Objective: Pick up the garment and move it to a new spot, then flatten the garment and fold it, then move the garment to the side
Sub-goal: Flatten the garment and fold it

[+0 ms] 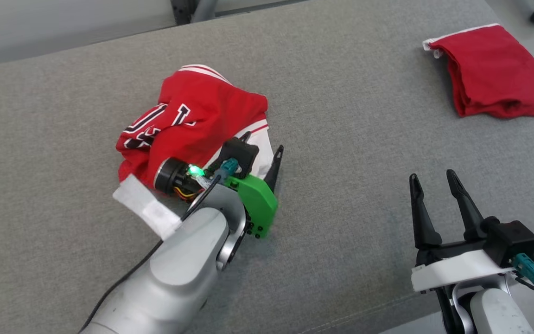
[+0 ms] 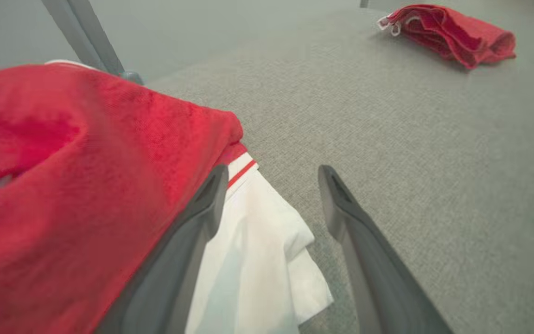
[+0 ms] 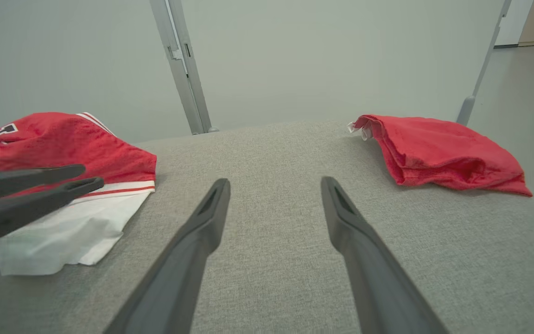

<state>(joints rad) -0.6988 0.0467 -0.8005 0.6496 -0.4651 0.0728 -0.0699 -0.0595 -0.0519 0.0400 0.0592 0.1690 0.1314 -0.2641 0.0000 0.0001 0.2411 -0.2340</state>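
A grey fabric-topped table (image 1: 341,93) fills the head view, with a pale wall and a metal post (image 3: 181,65) behind its far edge and bare floor (image 3: 526,83) past its right edge. The garment (image 1: 197,116), a crumpled red jersey with black-and-white letters and a white hem, lies in a heap on the left half of the table, about midway between the near and far edges. The left gripper (image 1: 263,143) is at the heap's right side, its fingers spread wide and holding nothing: one finger (image 2: 211,195) lies against the red cloth, the white hem sits between the two, and the other is over bare table. The right gripper (image 1: 432,176) hovers near the near edge, fingers wide apart and empty. A folded red cloth (image 1: 494,74) lies by the far right corner, well apart from the garment.
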